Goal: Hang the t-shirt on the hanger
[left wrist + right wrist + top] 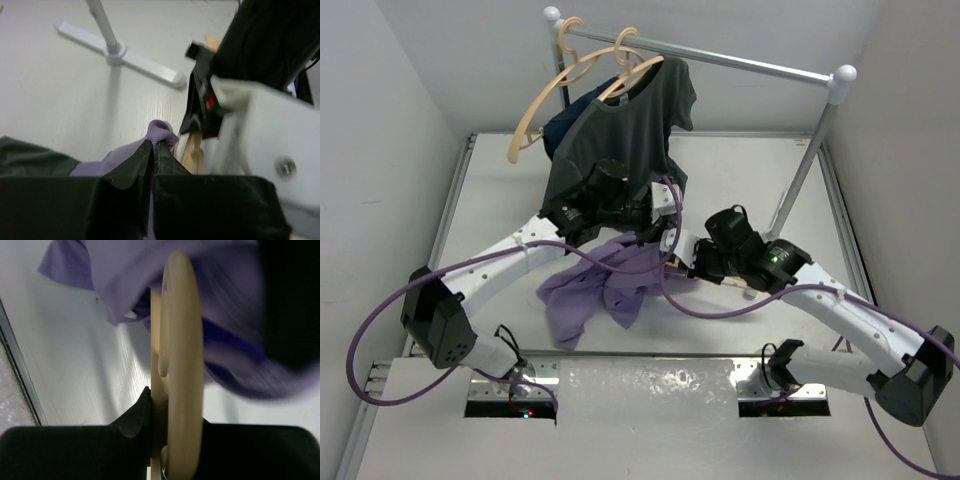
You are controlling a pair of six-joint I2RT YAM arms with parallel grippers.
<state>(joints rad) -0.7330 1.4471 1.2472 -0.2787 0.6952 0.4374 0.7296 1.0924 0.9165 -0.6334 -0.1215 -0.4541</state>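
Left claw (154, 150) pinches t-shirt (161, 132); right claw (175, 435) clamps hanger (183, 330).

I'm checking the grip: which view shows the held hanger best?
Right wrist: the hanger fills it, clamped in the right gripper. Left wrist shows a sliver; top external hides nearly all of it.

t-shirt (590, 290) on table (500, 200) before rack (740, 60); hanger (182, 365) before rack too (touching t-shirt); second shirt (630, 130) on rack's left end
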